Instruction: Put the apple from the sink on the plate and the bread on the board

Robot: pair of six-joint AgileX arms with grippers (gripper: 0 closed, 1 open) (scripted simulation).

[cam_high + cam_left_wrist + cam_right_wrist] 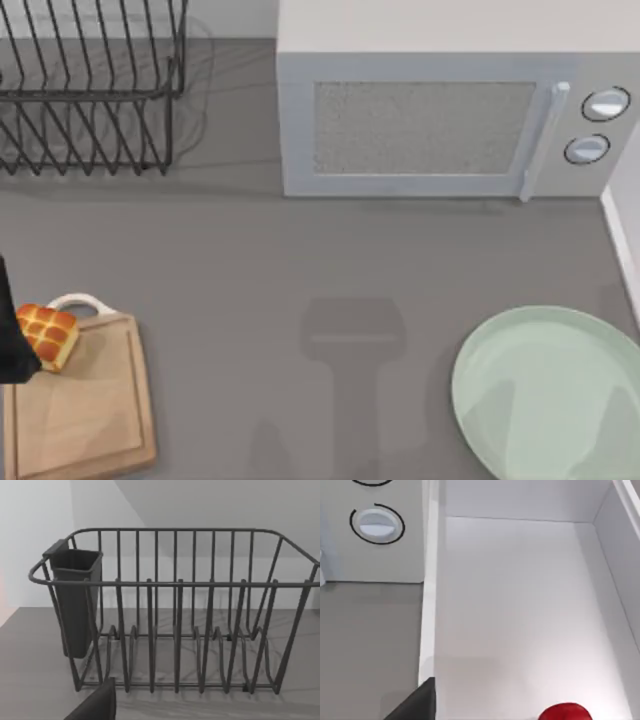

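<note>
Left gripper [12, 345] at the board's [85, 415] handle end, near the bread [47, 335], finger spread impossible to tell, apple [565, 712] lay in the sink [520, 605].

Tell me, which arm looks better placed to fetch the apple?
The right arm, probably. Its wrist view looks down into the white sink with the apple right below. The left arm is at the table's left edge, beside the bread on the board.
</note>
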